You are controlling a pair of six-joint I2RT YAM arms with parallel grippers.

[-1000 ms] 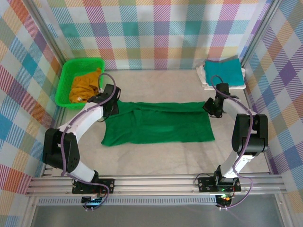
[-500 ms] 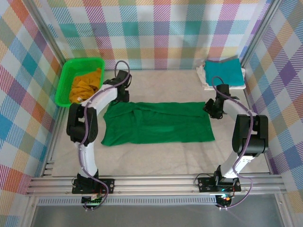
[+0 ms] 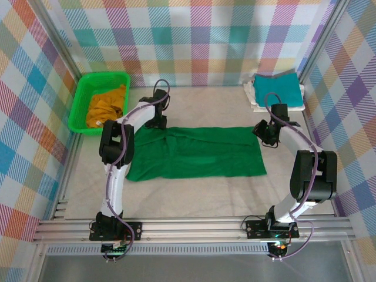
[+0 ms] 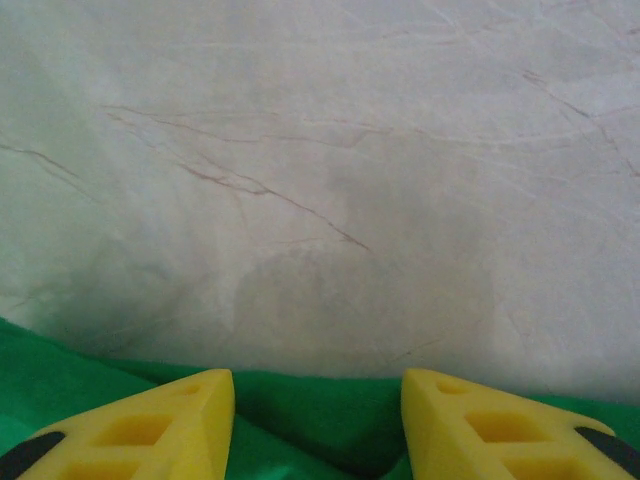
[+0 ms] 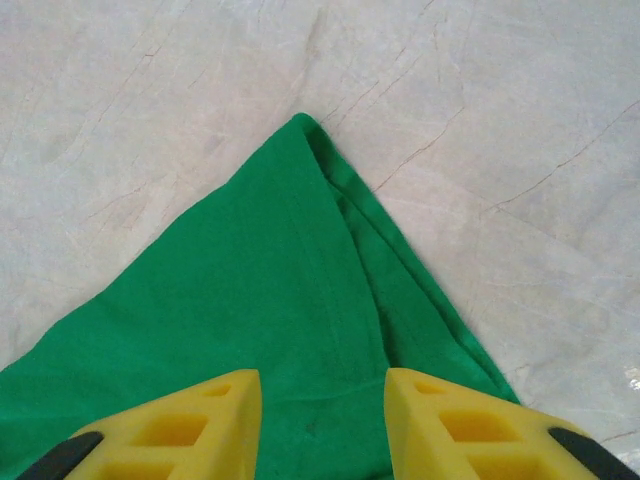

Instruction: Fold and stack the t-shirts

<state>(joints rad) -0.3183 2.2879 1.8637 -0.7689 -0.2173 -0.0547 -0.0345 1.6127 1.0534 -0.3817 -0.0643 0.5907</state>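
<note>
1. While poised low over the far left edge of the dark green t-shirt (image 3: 197, 153), left gripper (image 3: 158, 119) spread apart, with nothing between the yellow fingers (image 4: 150, 430).
2. From the left wrist: green cloth under the fingertips, its edge just ahead, then bare marbled table (image 4: 320, 150) beyond.
3. Over the shirt's far right corner, right gripper (image 3: 267, 135) likewise parted and pinching nothing, with a clear gap between the two yellow tips.
4. From the right wrist: the shirt's corner pointing away from the fingertips, layered along its right side, lying flat on the table.
5. Between the two grippers: the dark green t-shirt laid out as a long band across the middle of the table, its left end wider and slightly rumpled, apart from both basket and stack.
6. Far left corner: bright green plastic basket (image 3: 82, 94), with the mustard yellow t-shirt (image 3: 106, 108) crumpled inside.
7. Far right corner: the teal t-shirt (image 3: 276, 88), folded, resting on top of the white t-shirt (image 3: 254, 101), well apart from the green one.
8. All around: walls (image 3: 194, 41) in pastel plaid.
</note>
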